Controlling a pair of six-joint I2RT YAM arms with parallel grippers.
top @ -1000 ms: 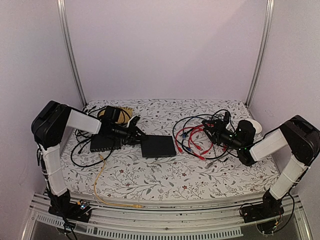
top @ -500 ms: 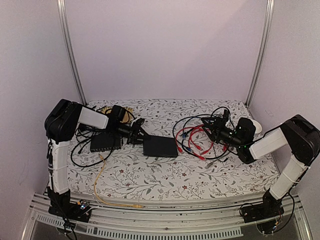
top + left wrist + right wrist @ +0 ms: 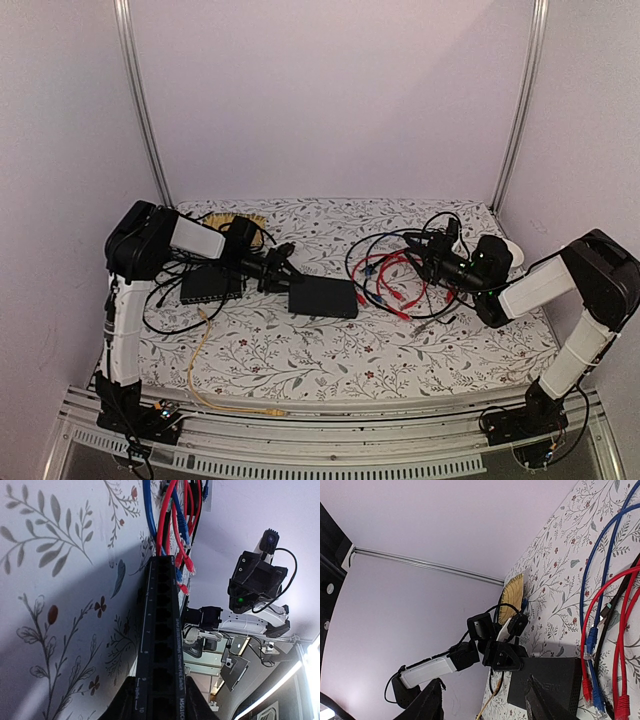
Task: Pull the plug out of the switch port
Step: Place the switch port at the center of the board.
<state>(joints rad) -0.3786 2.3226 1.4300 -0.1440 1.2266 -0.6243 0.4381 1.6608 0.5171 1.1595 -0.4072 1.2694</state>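
Mid-table (image 3: 330,365), lying flat: black switch (image 3: 325,298). Clamped at its left end by the left gripper (image 3: 283,277), with fingers (image 3: 120,710) pressed against both sides. Along the thin edge, seen from the left wrist: row of ports (image 3: 161,630), the near ones dark and hollow.

Hard against the far end: a tangle of red cables (image 3: 166,512), blue cables (image 3: 591,640) and black ones, with several plugs (image 3: 180,560) beside the corner. Seated in a port or only lying there: cannot tell.

Over that tangle, apart from the switch: right gripper (image 3: 420,250), jaws spread, gripping nothing.

Left of the switch, under the left arm: grey box (image 3: 212,286), with a yellow cable (image 3: 200,360) trailing to the near edge. Behind that box: straw fan (image 3: 232,219).
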